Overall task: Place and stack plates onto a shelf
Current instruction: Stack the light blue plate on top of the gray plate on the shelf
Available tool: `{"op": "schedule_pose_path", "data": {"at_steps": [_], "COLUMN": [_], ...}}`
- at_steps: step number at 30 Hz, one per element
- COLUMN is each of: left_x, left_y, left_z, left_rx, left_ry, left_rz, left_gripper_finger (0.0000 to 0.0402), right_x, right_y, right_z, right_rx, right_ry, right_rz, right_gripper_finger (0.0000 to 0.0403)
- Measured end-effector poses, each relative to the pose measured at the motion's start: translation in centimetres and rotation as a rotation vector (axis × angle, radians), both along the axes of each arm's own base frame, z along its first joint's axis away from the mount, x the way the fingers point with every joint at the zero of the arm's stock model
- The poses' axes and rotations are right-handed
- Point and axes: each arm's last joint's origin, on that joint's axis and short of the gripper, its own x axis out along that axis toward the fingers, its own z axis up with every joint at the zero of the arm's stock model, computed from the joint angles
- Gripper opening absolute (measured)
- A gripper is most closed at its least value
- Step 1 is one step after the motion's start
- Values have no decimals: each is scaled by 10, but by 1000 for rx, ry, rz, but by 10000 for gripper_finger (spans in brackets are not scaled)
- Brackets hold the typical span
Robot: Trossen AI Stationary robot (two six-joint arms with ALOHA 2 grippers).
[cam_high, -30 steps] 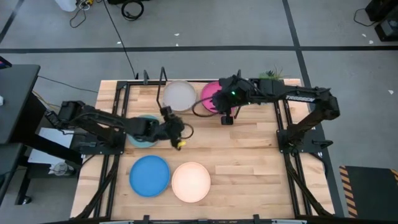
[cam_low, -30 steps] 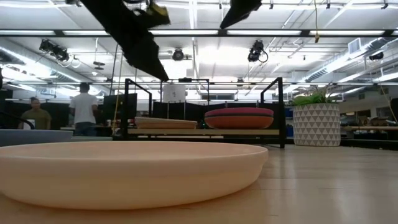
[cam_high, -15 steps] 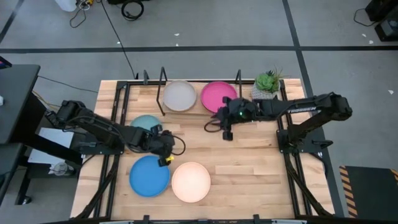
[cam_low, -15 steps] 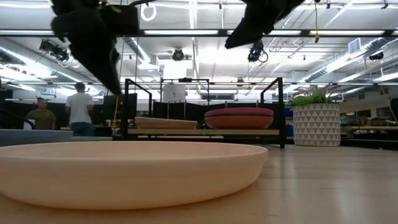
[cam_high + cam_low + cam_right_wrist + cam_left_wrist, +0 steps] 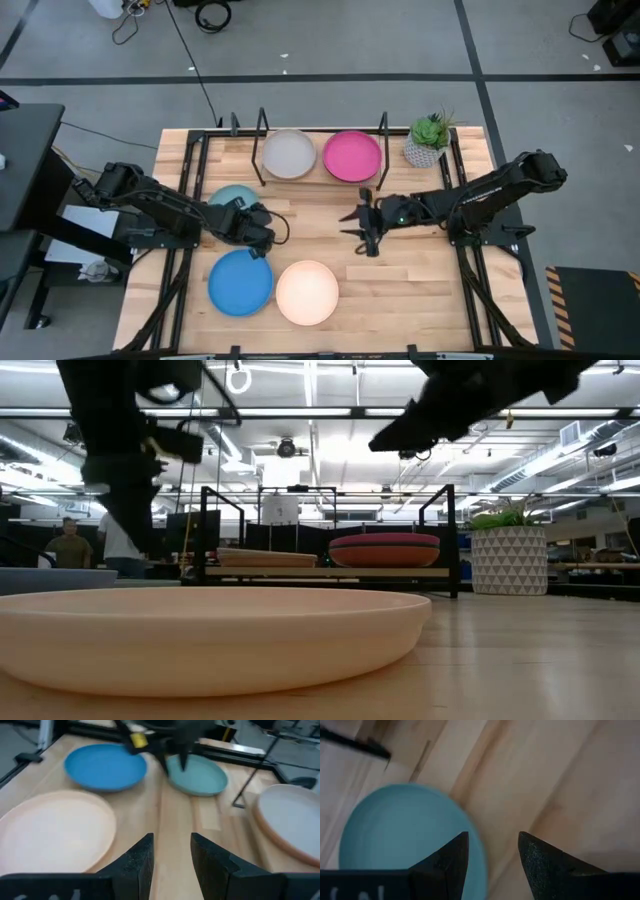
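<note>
1. Hovering over the right edge of the round light teal plate (image 5: 232, 199), the left gripper (image 5: 262, 232) has its two dark fingers (image 5: 445, 865) parted to a moderate gap with nothing between them; the wrist view shows the plate's rim just under the left finger and bare wood under the other.
2. The right gripper (image 5: 362, 226) hangs over bare wooden table (image 5: 410, 270) near the middle, its fingers (image 5: 137, 865) spread a little and empty.
3. Much of the light teal plate is hidden under the left arm in the high view. In the low view, the peach plate fills the foreground and the bright blue one is only a sliver at the left edge.
4. Five plates show in the high view: the light teal one, a round bright blue plate (image 5: 240, 282) and a round peach plate (image 5: 307, 292) on the table's near side, a round grey plate (image 5: 289, 154) and a round magenta plate (image 5: 352, 155) side by side on the low black-wire shelf (image 5: 262, 120) at the far edge.
5. One small potted green plant (image 5: 428, 141) stands just right of the shelf.
</note>
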Motion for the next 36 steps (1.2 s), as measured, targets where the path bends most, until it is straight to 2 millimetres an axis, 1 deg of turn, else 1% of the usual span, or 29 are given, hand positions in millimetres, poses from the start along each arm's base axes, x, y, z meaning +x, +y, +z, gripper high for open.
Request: {"op": "schedule_pose_path", "data": {"at_steps": [2,5,9,11,14,18,22,26,28,29,32,36], "left_x": [-4,-4,-6,-10,-14,-14,-14,-14,-13,-12,-4,16], "left_y": [8,18,28,34,40,41,41,39,38,38,34,29], "left_z": [-8,-15,-30,-36,-40,-41,-41,-42,-41,-40,-29,-3], "left_rx": [5,-29,-89,-83,-72,-98,-164,-239,-271,-288,-372,-453], "left_ry": [23,-1,-28,-10,1,6,14,8,7,9,7,-55], "left_rz": [28,58,71,101,132,133,152,196,196,189,123,-21], "left_gripper_finger": [174,165,157,155,155,147,111,53,21,15,17,17], "right_x": [-4,-9,-17,-23,-31,-39,-43,-45,-47,-48,-50,-52], "right_y": [5,12,20,24,28,30,30,29,29,28,27,27], "right_z": [-7,-15,-26,-33,-42,-51,-56,-60,-62,-64,-67,-70], "right_rx": [-8,-19,-11,-9,-3,1,-5,-10,-15,-21,-47,-60], "right_ry": [0,-7,-25,-46,-74,-88,-73,-61,-53,-48,-41,-47], "right_rz": [11,10,10,22,44,62,66,65,66,68,78,85], "right_gripper_finger": [134,134,134,134,134,134,134,134,134,134,134,134]}}
